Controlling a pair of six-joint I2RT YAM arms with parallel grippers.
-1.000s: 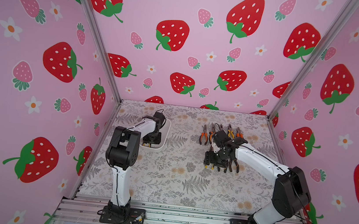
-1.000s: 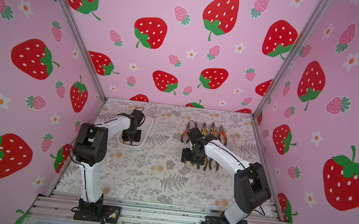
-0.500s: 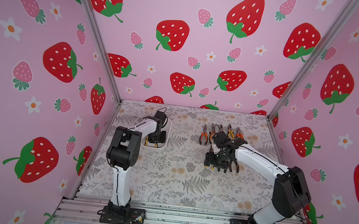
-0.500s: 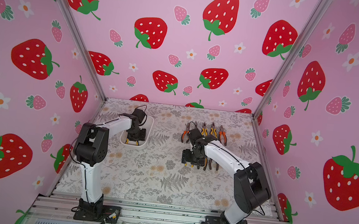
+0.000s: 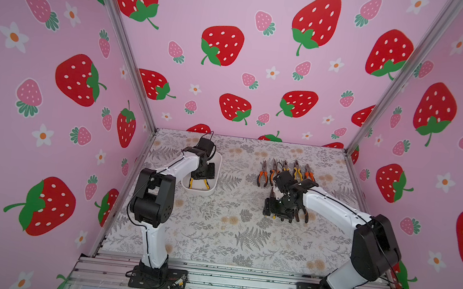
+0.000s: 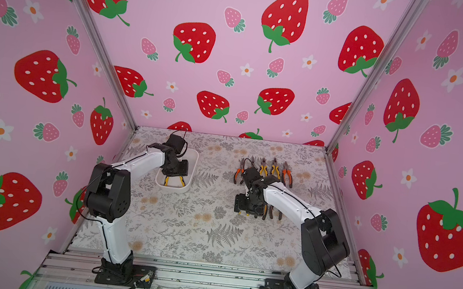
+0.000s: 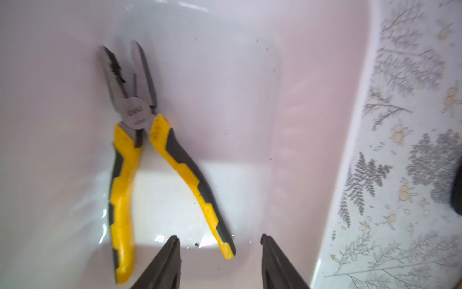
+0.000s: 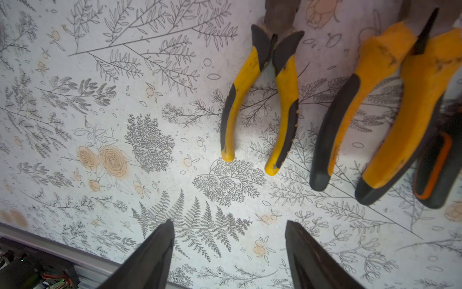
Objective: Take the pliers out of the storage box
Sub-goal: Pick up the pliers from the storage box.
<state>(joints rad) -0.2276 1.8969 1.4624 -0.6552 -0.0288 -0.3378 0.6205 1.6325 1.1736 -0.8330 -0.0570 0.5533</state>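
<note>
There is one white box (image 5: 198, 192), and one pair of pliers (image 7: 135, 113) with yellow-and-black handles lies in it. On the table (image 5: 214, 232), a top view shows five pairs in the far row (image 5: 263, 171), one of them half hidden by an arm. The near row (image 8: 287, 100) holds three pairs: one yellow-and-black and two orange-and-black (image 8: 412, 112). In all, nine pairs are counted. Two robot arms (image 5: 333, 204) reach over the table.

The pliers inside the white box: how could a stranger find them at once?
Find the white storage box on the floral table, under the left arm. Inside lies one pair of pliers, yellow-and-black handles spread; the other pliers lie outside on the table.
</note>
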